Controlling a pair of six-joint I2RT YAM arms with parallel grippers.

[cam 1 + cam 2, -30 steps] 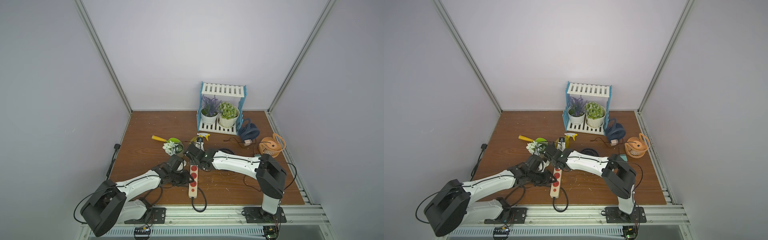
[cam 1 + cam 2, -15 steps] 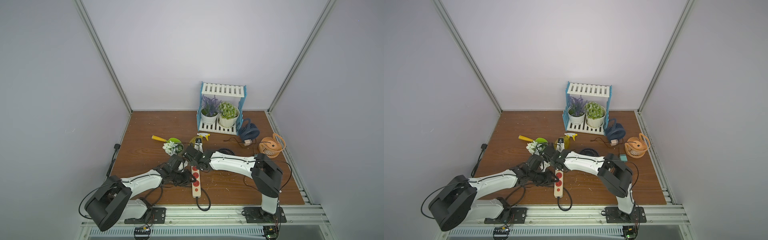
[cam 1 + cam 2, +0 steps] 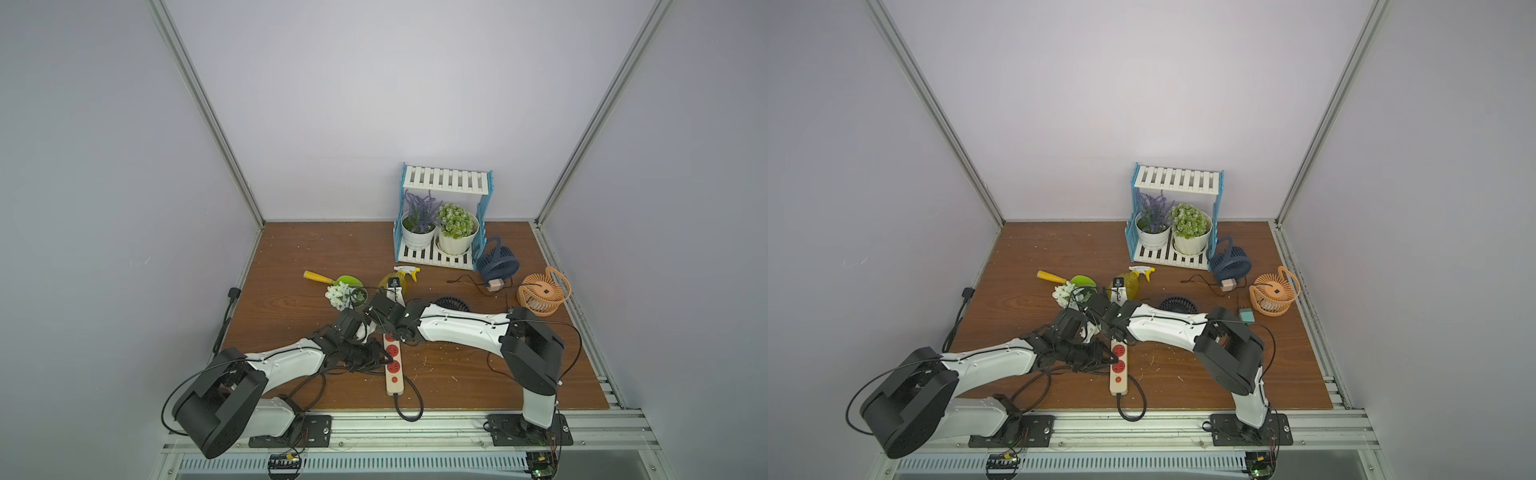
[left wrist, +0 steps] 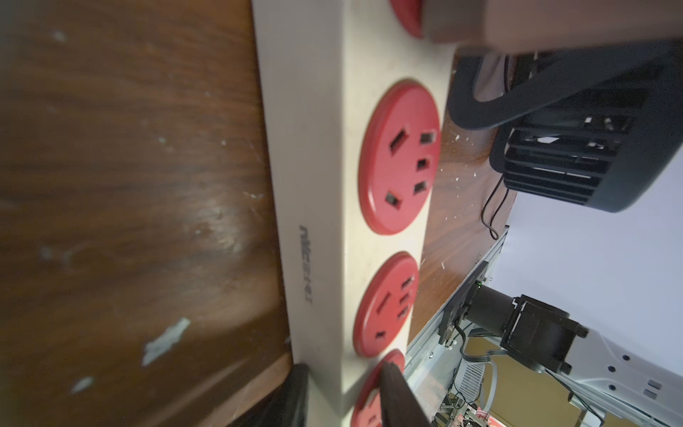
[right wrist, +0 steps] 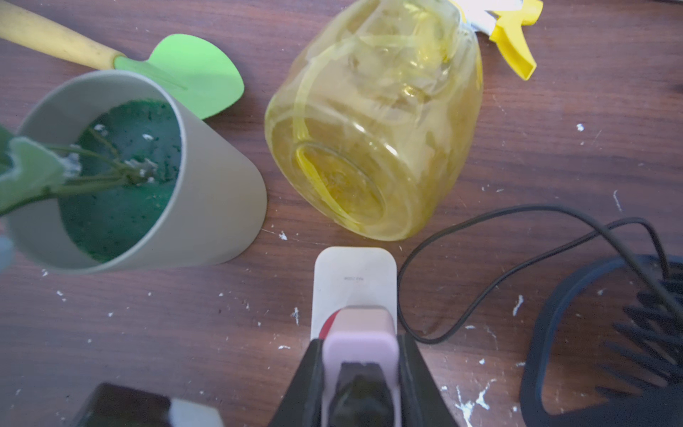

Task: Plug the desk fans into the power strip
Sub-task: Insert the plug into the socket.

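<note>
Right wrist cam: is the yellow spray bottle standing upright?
No, the yellow spray bottle lies tipped on its side on the table, its round base facing the camera.

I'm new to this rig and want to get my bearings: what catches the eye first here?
At the front centre of the wooden table, the left tool grips the cream power strip with red sockets, while the right tool holds a pink plug adapter over its far end. At the back stands a blue-and-white shelf with two potted plants, and an orange fan sits near the right edge.
</note>
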